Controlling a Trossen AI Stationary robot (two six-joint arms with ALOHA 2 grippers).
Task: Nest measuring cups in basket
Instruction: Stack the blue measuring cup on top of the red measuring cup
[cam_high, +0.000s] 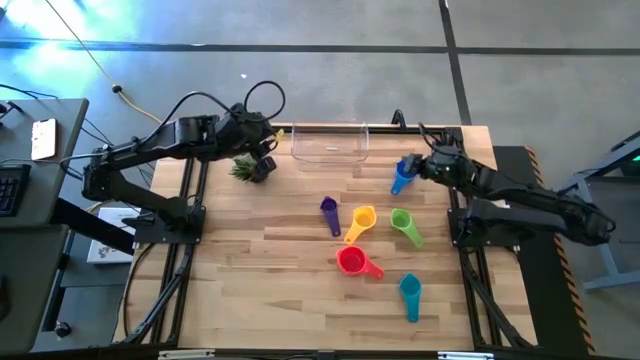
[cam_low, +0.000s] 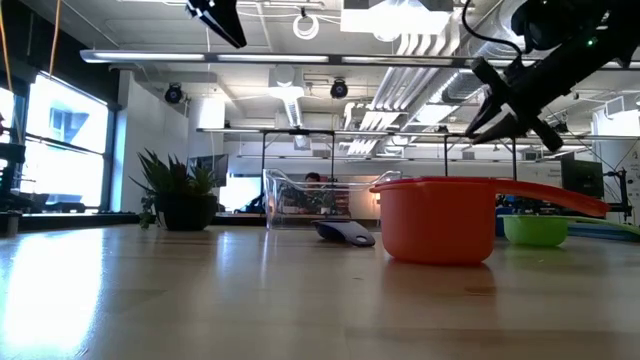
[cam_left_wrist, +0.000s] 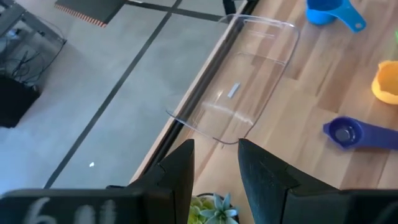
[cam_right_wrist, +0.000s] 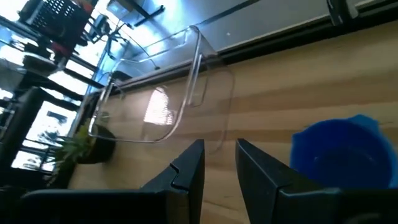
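Left gripper (cam_high: 262, 160): above the potted plant (cam_high: 243, 167), left of the basket (cam_high: 331, 143); fingers a narrow gap apart, nothing held.

Potted plant: small, spiky green leaves, dark pot; just left of basket's left wall.

Basket: clear rigid plastic, rectangular, low walls, rounded corners, glossy; at table's far edge. Nothing inside so far.

Purple cup (cam_high: 330, 212): smallest visible, long flat handle; near side of basket, well apart from it.

Red cup (cam_high: 354, 262): widest round bowl, smooth opaque plastic; farther toward near edge than purple.

Yellow cup (cam_high: 362, 219): mid-size; just right of purple, below basket's right end.

Green cup (cam_high: 405, 226): similar size; right of yellow, near it.

Blue cup (cam_high: 403, 173): bright, smooth-walled; just off basket's right near corner, at right gripper. Touching or merely beside: not clear from overhead.

Teal cup (cam_high: 411, 291): small; farthest from basket. Orange cup: not made out.

Right gripper (cam_high: 415, 167): right of basket, beside blue cup; fingers slightly parted, apparently empty in wrist view.

Table (cam_high: 270, 290): pale wood planks, matte.

Risks, judged: slick plastic cup slipping or tipping under a narrow pinch; light basket pushed toward the far edge if a finger clips its transparent wall; nesting blocked if a small cup goes in before a larger one; left arm brushing plant.
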